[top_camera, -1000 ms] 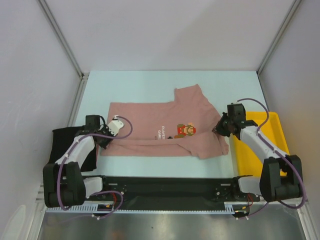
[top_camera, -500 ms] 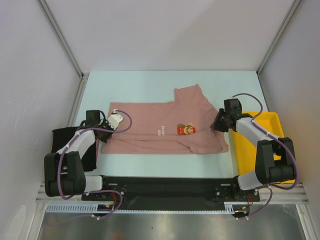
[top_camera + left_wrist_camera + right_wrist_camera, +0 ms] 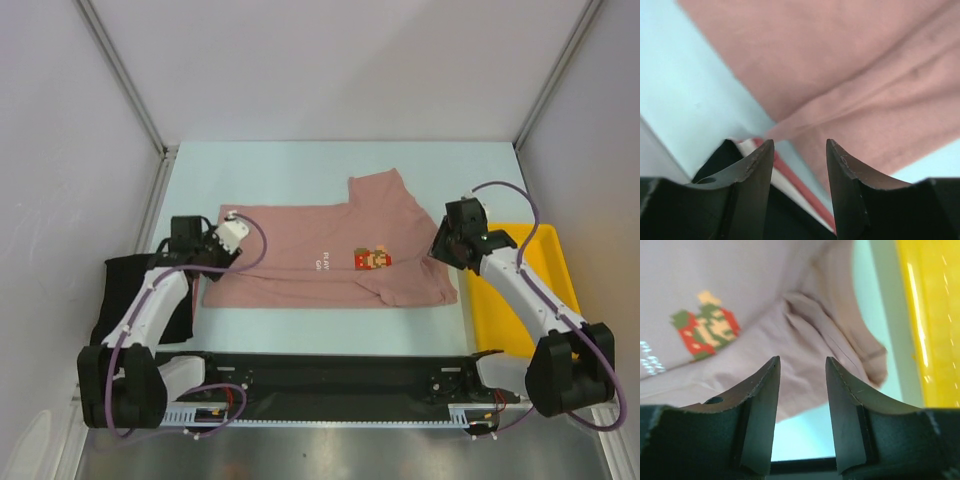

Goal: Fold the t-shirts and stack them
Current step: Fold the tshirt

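While the left gripper (image 3: 799,146) and right gripper (image 3: 802,362) are hanging half-open and empty at the pink tee's (image 3: 300,262) nine and three o'clock, lifting straight up is looking safest.

Both arms reach forward, low — left claw (image 3: 799,145) and right claw (image 3: 802,362) parted, empty.

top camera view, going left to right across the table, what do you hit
black t-shirt → left gripper → pink t-shirt → right gripper → yellow tray
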{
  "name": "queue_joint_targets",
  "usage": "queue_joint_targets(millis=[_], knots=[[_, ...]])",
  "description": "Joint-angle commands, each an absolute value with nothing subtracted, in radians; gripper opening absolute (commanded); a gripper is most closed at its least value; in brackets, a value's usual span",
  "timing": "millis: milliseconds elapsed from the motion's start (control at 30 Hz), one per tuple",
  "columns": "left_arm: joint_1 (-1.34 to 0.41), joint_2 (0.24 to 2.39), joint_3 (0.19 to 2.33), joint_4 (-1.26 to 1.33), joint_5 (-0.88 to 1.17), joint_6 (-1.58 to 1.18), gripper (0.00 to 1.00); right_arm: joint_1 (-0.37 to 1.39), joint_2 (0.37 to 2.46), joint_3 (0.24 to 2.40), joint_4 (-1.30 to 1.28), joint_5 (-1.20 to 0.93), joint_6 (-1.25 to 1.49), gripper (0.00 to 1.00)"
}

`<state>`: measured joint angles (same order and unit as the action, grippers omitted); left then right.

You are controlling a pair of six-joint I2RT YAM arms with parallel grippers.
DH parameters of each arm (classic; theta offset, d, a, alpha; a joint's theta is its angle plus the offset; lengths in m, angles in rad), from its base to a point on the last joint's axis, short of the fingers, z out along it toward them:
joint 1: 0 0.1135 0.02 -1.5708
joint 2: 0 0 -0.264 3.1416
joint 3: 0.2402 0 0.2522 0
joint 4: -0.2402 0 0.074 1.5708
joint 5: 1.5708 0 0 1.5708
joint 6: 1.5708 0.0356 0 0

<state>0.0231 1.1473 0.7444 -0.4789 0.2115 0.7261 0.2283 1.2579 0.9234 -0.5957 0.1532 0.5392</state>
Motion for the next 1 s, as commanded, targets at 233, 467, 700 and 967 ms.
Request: queue_joint_targets(millis=[233, 467, 700, 967], knots=[[-0.104, 1.023, 0.471, -0.516, 0.095, 0.943, 0.63, 0.229, 1.213, 0.713, -0.671, 0.221, 0.692, 0.46], [-0.113, 1.094, 0.405, -0.381, 0.051, 0.920, 0.55, 0.229, 1.282, 0.641, -0.612, 0.203, 0.718, 0.42], [-0.117, 1.028, 0.400, -0.448, 0.061, 0.913, 0.00, 0.209, 1.210, 0.624, -0.679, 0.199, 0.721, 0.00], [-0.117, 0.813, 0.433, -0.715, 0.086, 1.008, 0.00, 0.212, 1.075, 0.615, -0.818, 0.179, 0.822, 0.00]])
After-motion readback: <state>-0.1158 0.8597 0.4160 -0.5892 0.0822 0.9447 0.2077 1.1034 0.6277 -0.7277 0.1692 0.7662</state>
